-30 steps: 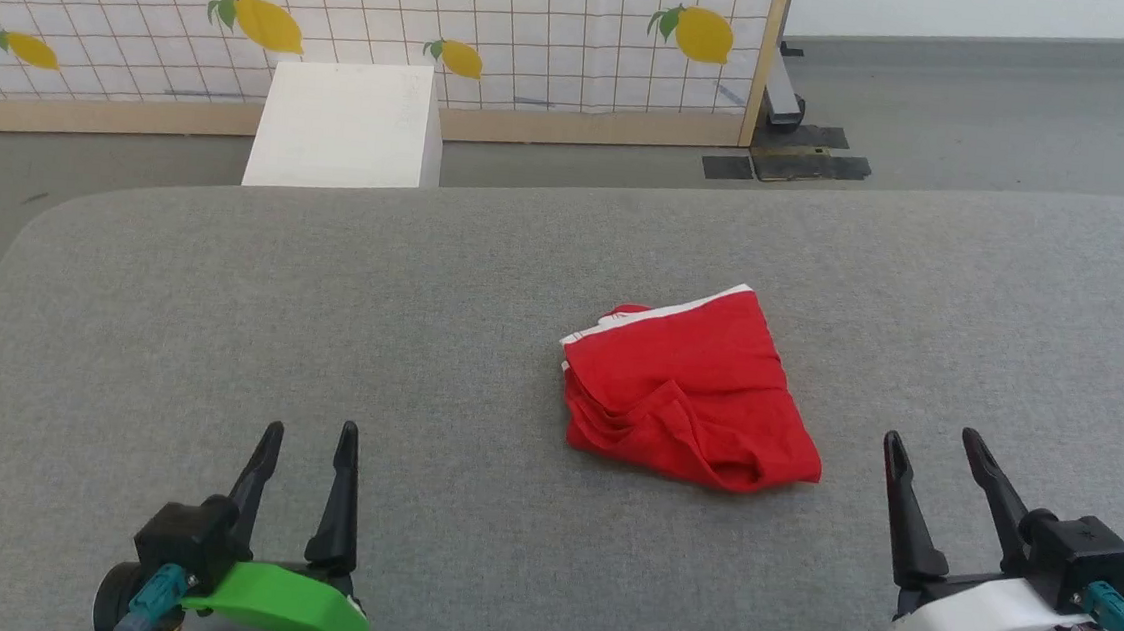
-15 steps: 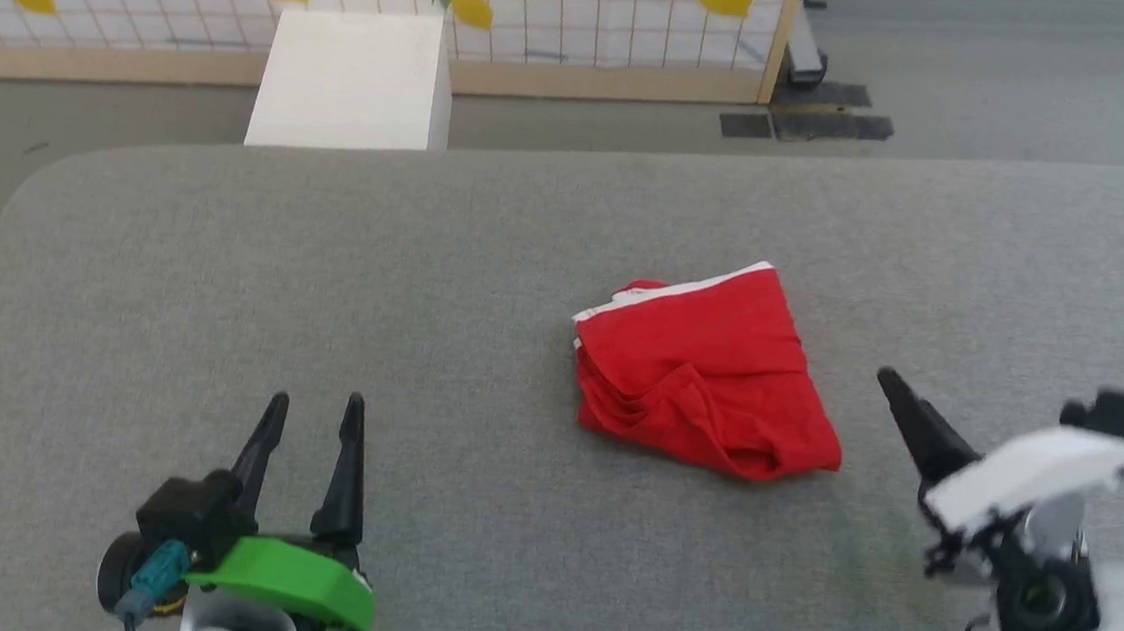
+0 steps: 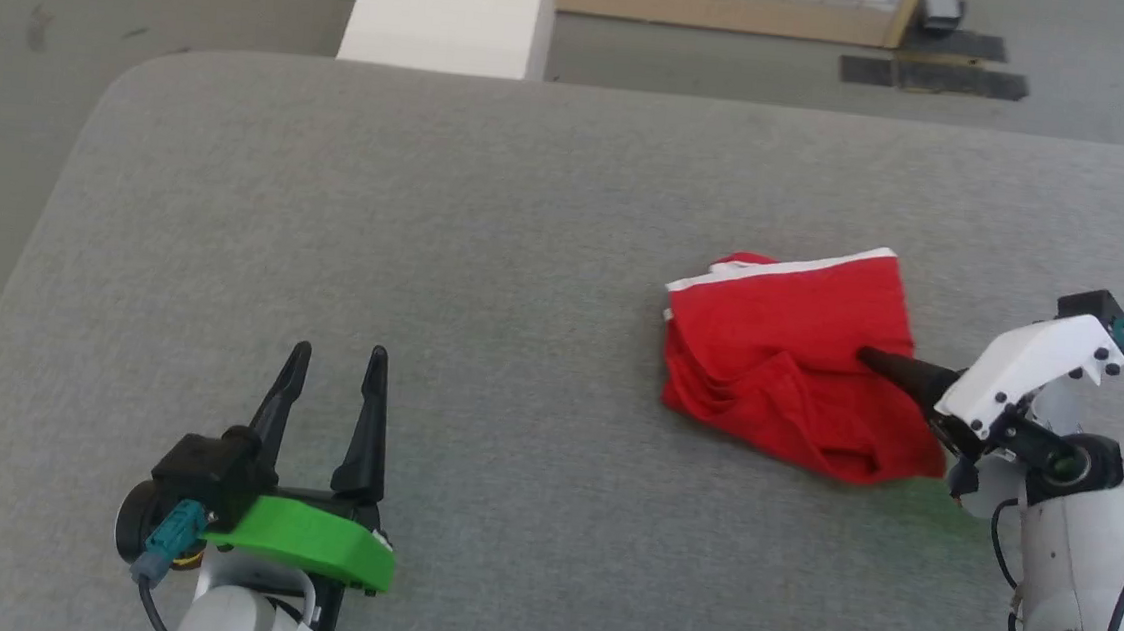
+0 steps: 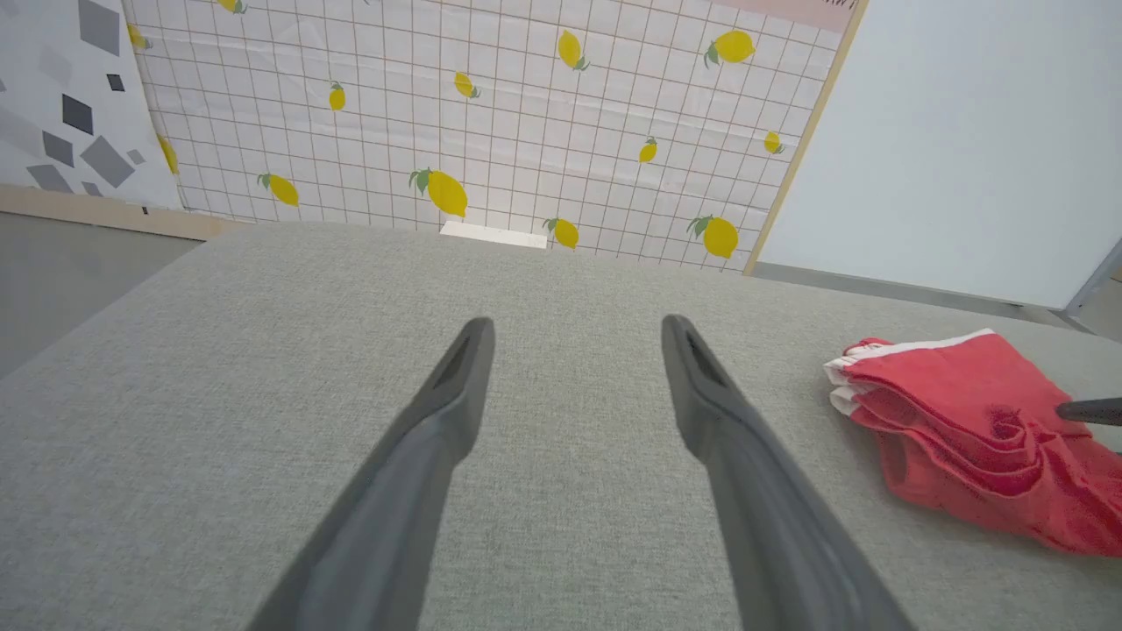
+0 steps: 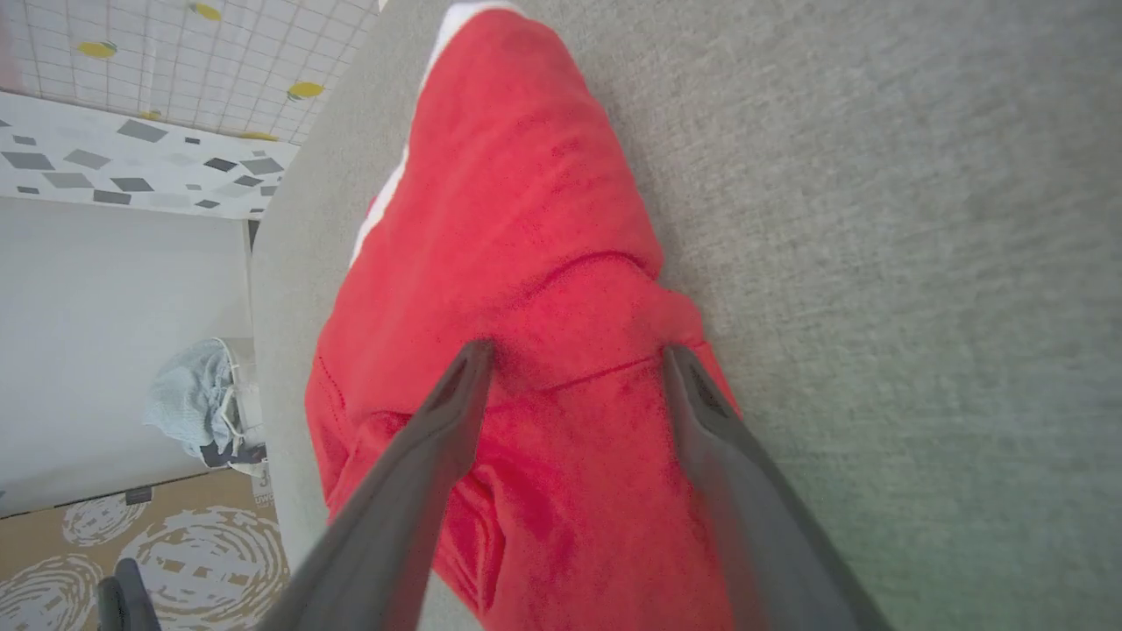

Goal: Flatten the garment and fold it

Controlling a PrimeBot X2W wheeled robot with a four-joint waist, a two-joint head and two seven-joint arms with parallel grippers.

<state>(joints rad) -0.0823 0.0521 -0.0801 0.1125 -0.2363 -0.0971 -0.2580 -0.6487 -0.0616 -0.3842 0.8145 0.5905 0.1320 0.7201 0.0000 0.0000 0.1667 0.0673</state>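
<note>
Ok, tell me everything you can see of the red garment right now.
The garment is bright red, thin-looking fabric with a white trim band along its far edge. It lies bunched in a wrinkled, layered heap, not flattened, on the grey table, right of centre in the head view. The right pincer, open, is over its near-right part; whether it touches is unclear.

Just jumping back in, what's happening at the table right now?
The right gripper is poised over the red shorts, its open fingers straddling a raised fold on their right side; nothing is gripped yet. The shorts lie bunched and creased on the grey table, not flattened. The left gripper hovers open over bare table, well apart from them.
</note>
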